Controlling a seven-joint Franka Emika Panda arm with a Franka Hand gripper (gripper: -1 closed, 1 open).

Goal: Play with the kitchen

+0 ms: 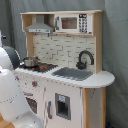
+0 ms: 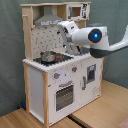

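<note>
Arm w/ its gripper (image 2: 71,49) hangs over the kitchen (image 2: 60,75) counter in the second exterior view; whether it's clenched or released can't be told. Step looks like approach, nothing gripped yet: stovetop (image 2: 56,58) & small pot (image 2: 48,55) sit just below & toward the second exterior view's left of the gripper. Next move prob needs a short descent onto pot or a knob (image 2: 56,76)

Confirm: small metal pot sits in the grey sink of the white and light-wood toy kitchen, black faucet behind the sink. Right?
Not quite. The small metal pot sits on the red-ringed stovetop, not in the grey sink, which the first exterior view shows without it. The black faucet does stand behind the sink of the white and light-wood toy kitchen.
</note>
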